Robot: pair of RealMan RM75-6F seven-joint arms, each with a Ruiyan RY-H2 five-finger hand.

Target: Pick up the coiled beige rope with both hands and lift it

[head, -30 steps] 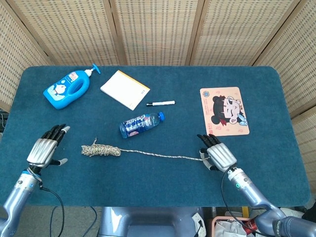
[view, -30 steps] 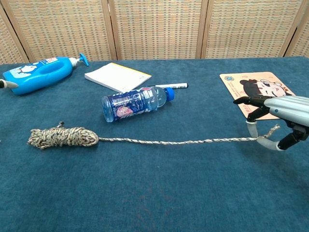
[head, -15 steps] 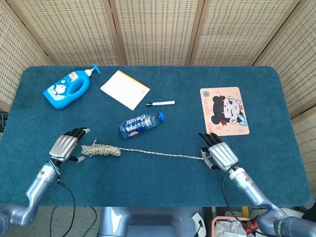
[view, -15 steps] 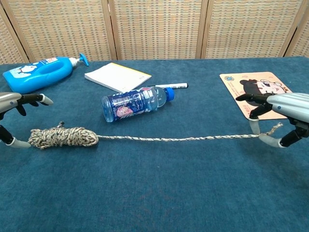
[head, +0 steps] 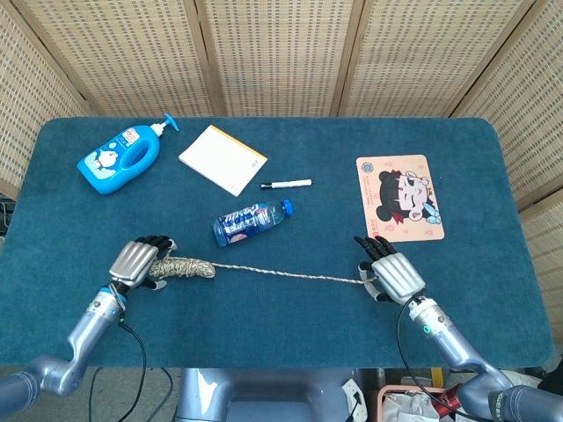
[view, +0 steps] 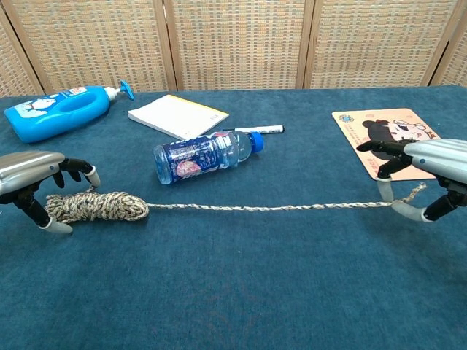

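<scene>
The beige rope lies on the blue table as a tight coil [head: 183,267] [view: 98,205], with one thin strand [view: 263,208] running right. My left hand [head: 136,261] [view: 33,179] arches over the coil's left end, fingers [view: 79,170] behind it and thumb in front, still apart and not closed on it. My right hand [head: 394,276] [view: 432,162] pinches the strand's far end [view: 417,194] between thumb and a finger, holding that end slightly off the cloth.
Just behind the strand lies a water bottle [head: 251,221] [view: 198,156]. Further back are a notepad [head: 223,159], a marker [head: 286,185] and a blue soap dispenser [head: 120,157]. A cartoon mouse pad [head: 400,197] sits beyond my right hand.
My left hand has moved right from the table's left edge and now straddles the coil's left end. My right hand has stayed in place, and the strand looks much the same.
</scene>
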